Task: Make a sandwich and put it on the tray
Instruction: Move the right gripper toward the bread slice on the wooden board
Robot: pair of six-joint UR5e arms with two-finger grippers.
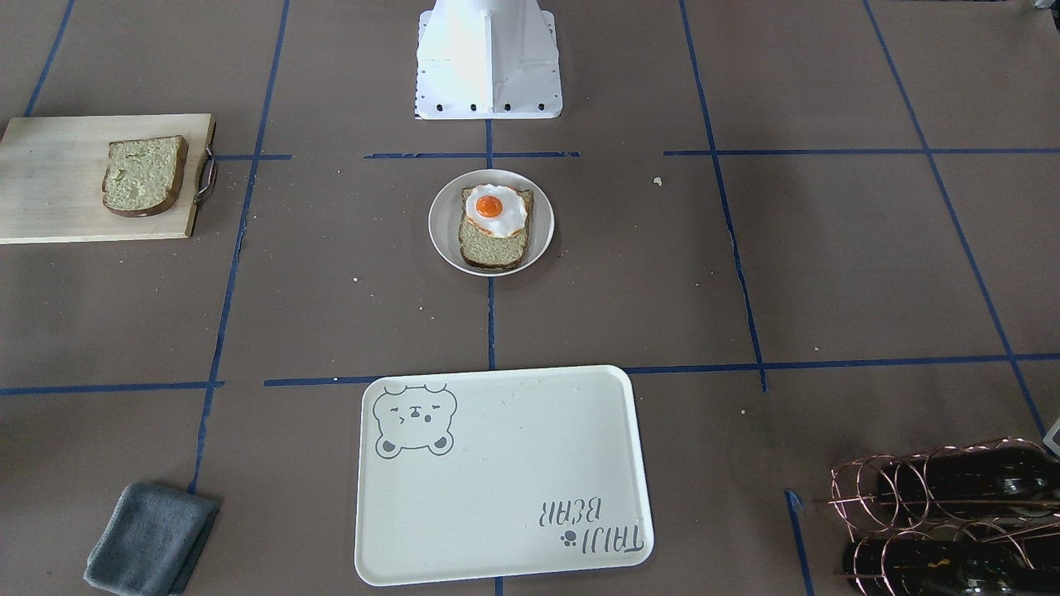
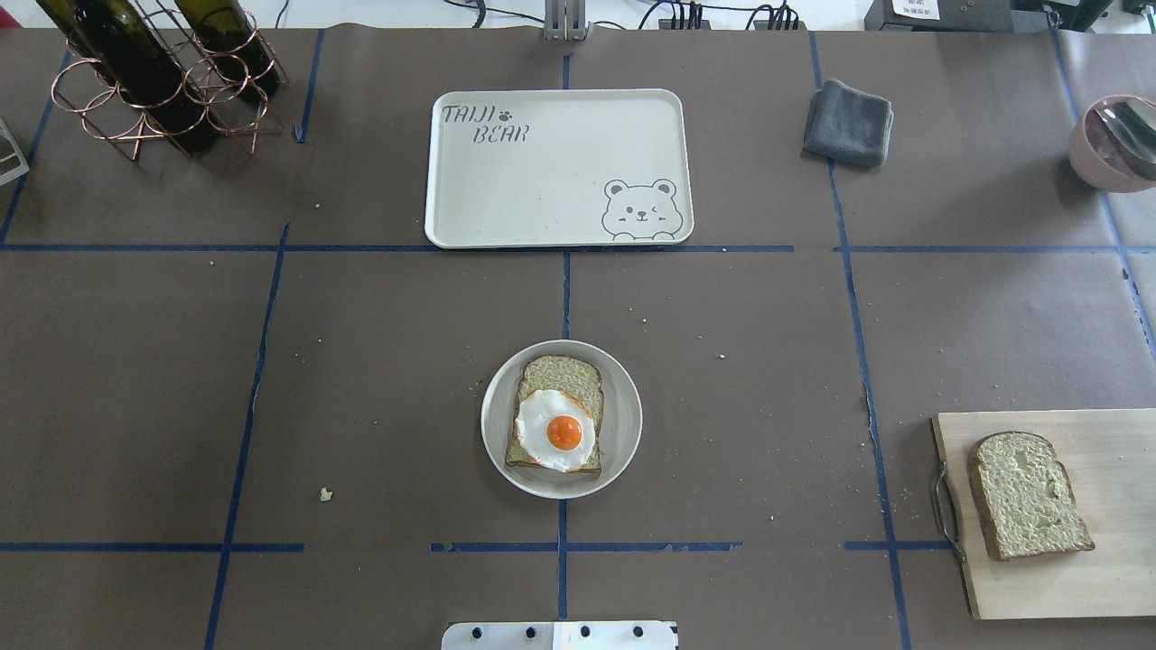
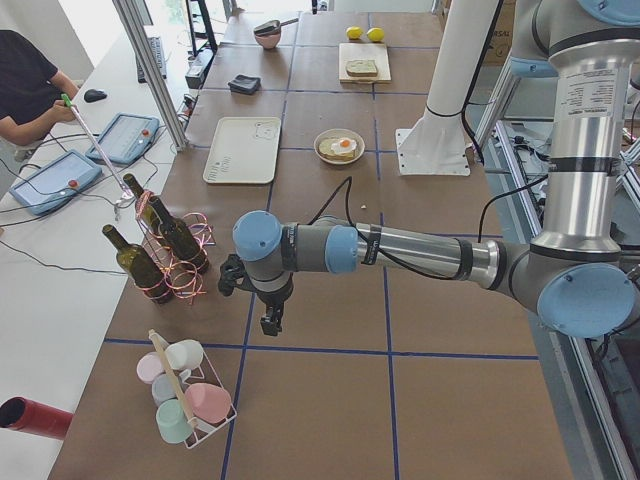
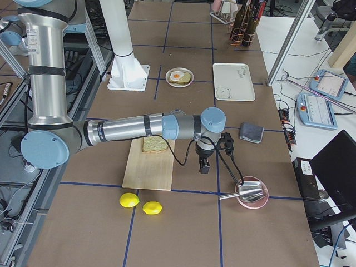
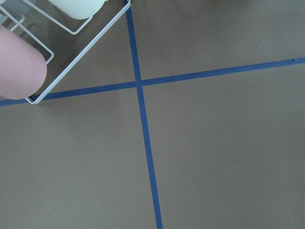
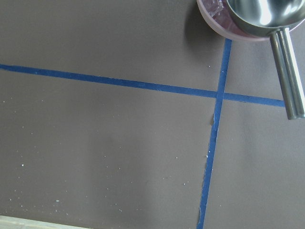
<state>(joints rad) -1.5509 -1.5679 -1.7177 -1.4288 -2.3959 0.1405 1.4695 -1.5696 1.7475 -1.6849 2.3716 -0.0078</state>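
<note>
A bread slice (image 2: 564, 372) with a white fried egg (image 2: 555, 431) on it lies on a small round white plate (image 2: 623, 424) at the table's middle. A second bread slice (image 2: 1025, 495) lies on a wooden cutting board (image 2: 1102, 578) at the right. The cream tray (image 2: 542, 181) with the bear drawing lies beyond the plate. My left gripper (image 3: 270, 322) shows only in the exterior left view, hanging low beside a bottle rack; I cannot tell its state. My right gripper (image 4: 204, 167) shows only in the exterior right view, just past the cutting board's edge; I cannot tell its state.
A folded grey cloth (image 2: 847, 123) lies right of the tray. A copper rack with wine bottles (image 2: 153, 77) stands at the far left. A pink bowl with a metal scoop (image 2: 1111, 144) is at the far right. Two lemons (image 4: 142, 204) and a cup rack (image 3: 185, 395) sit at the table's ends.
</note>
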